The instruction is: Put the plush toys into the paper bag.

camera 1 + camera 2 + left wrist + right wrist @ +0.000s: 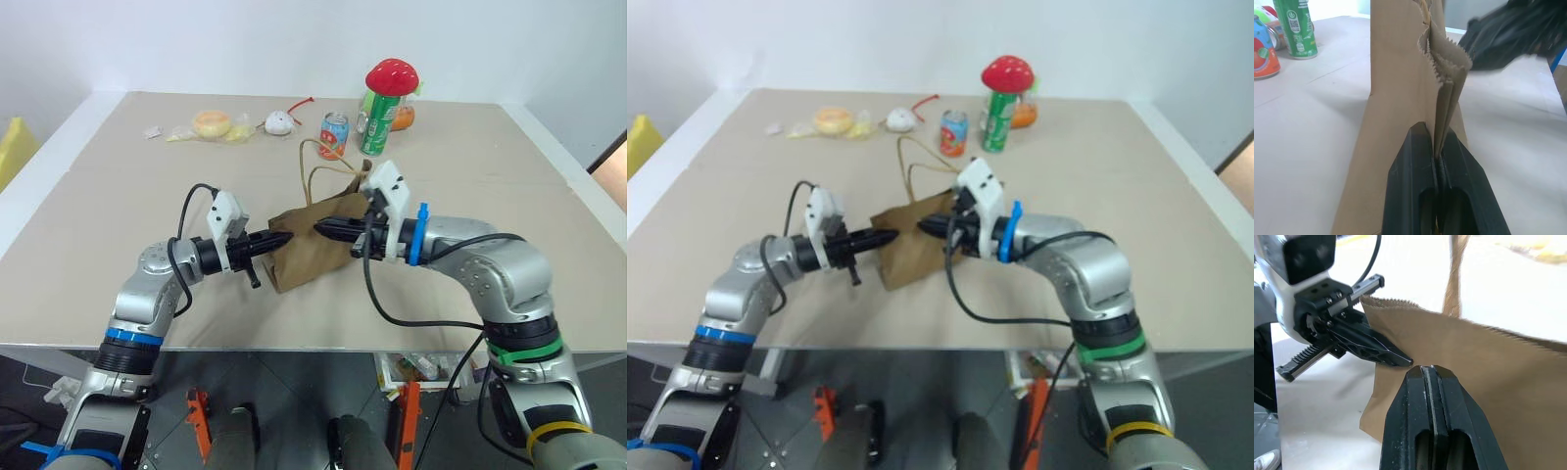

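Paper bag [312,245]: brown kraft, folded flat, held near the front edge of the beige table [509,235] by the left gripper, its serrated mouth edge and two twisted-paper handles [328,166] pointing toward the far side. Left gripper [277,239]: level, pointing toward the robot's right, its black fingers [1415,181] pressed together on the pleated side fold of the bag at the serrated edge, as the left wrist view shows. Right gripper [321,228]: pointing toward the robot's left and slightly downward, fingers [1435,431] closed tight against each other with the tips in front of the bag's broad face, below its upper edge; in the right wrist view there is no paper between them. The two gripper tips lie near each other, with the bag's folded top between them.

Beyond the bag, toward the far side of the table: a small red-and-blue can [334,136] and a tall green can [375,124] stand upright side by side, with a red mushroom-capped toy [392,75] just behind the green can. Farther to the robot's left lie a small white toy with a red tail [279,122] and a yellow-and-white plush toy [211,124].
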Controlling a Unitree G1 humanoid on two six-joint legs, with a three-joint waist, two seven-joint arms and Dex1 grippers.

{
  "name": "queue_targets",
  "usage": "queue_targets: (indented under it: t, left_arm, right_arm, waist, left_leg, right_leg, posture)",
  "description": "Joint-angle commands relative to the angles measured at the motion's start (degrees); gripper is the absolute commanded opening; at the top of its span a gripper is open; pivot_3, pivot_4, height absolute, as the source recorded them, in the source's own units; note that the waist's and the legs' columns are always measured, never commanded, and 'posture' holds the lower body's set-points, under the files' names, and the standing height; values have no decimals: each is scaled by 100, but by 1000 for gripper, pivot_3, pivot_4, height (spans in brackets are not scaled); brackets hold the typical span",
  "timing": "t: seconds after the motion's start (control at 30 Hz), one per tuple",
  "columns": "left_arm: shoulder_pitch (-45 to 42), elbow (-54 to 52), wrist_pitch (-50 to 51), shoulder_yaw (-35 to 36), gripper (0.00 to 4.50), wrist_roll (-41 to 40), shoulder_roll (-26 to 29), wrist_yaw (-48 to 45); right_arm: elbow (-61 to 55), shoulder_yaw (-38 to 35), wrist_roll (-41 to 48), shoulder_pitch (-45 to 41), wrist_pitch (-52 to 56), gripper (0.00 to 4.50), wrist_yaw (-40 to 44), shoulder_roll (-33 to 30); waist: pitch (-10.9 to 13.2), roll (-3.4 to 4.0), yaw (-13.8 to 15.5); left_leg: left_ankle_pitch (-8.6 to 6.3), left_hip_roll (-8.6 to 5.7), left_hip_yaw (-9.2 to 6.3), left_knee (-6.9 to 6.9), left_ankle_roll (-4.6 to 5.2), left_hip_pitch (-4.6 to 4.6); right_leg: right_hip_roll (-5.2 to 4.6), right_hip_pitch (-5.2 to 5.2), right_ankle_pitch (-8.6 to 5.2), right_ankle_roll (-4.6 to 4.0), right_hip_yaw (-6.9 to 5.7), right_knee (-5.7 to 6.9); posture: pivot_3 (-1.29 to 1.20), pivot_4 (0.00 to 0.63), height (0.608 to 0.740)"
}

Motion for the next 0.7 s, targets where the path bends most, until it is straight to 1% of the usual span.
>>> queue_targets:
  t: [0.03, 0.13, 0.17, 0.23, 0.3, 0.37, 0.43, 0.53, 0.6, 0.7]
  left_arm:
    - [-297, 257, -256, 198, 29, -19, 153, -202]
    - [-463, 632, -446, 326, 29, -155, 315, -697]
    - [-514, 742, -474, 372, 29, -249, 360, -910]
    - [-611, 999, -654, 410, 29, -347, 470, -1392]
    - [-715, 1319, -913, 375, 29, -459, 653, -2315]
    - [-949, 1678, -751, 391, 29, -698, 781, -3139]
    - [-1174, 2043, -696, 313, 29, -754, 811, -3548]
    - [-1307, 2358, -982, -224, 29, -865, 1013, -3698]
    - [-1481, 2692, -1355, -596, 29, -770, 1105, -3698]
    - [-1968, 3389, -1761, -732, 29, -597, 942, -3698]
  right_arm:
    - [-852, -1165, 905, 260, 335, 0, 507, -694]
    - [-1148, -2086, 1636, 483, 654, 0, 812, -1207]
    - [-1172, -2275, 1765, 562, 706, 0, 887, -1356]
    - [-1181, -2513, 1807, 774, 696, 0, 1013, -1710]
    - [-921, -2692, 1638, 928, 621, 0, 1052, -2095]
    - [-662, -2838, 1492, 989, 523, 0, 1081, -2340]
    - [-592, -2854, 1475, 1006, 465, 0, 1043, -2407]
    - [-655, -2794, 1550, 1059, 430, 0, 974, -2383]
    - [-740, -2770, 1569, 1124, 422, 0, 932, -2340]
    - [-840, -2821, 1621, 1238, 431, 0, 836, -2292]
  waist:
    - [0, 0, 3]
    - [0, 0, 2]
    - [0, 0, 5]
    - [0, 0, 6]
    - [-1, -1, -10]
    - [-1, -1, -8]
    - [0, 0, -9]
    - [0, 0, -7]
    - [0, 0, -6]
    - [0, 1, -6]
  left_leg:
    - [0, 0, 0, 0, 0, 0]
    - [0, 0, -1, 0, 0, -1]
    - [0, 0, 0, 0, 0, -3]
    - [-1, 0, 1, 0, -1, -3]
    - [-1, 1, 1, -1, -1, 1]
    - [-1, 0, 0, -1, -1, 2]
    - [-1, 0, 1, 0, -1, 2]
    - [-1, 0, 3, 4, -1, -1]
    - [-1, 0, 2, 4, -1, -1]
    - [-1, 0, 2, 5, -1, 0]
  right_leg:
    - [0, 1, 0, 0, 0, 0]
    - [0, 1, -2, 1, 0, 0]
    - [0, -1, -3, 1, 1, 0]
    - [-1, 0, -5, 1, 1, -1]
    - [-1, 1, -6, -2, 1, -1]
    - [-1, 0, -5, -4, 1, -1]
    - [-2, -2, -3, -6, 1, -1]
    - [-3, -6, 0, -10, 2, -1]
    - [-3, -6, 0, -10, 1, -1]
    - [-3, -3, -2, -7, 4, -1]
  posture:
    - [0, 150, 740]
    - [0, 150, 740]
    - [0, 150, 740]
    - [0, 150, 740]
    - [0, 150, 740]
    - [0, 150, 740]
    - [0, 150, 740]
    - [0, 150, 740]
    - [0, 150, 740]
    - [0, 150, 740]
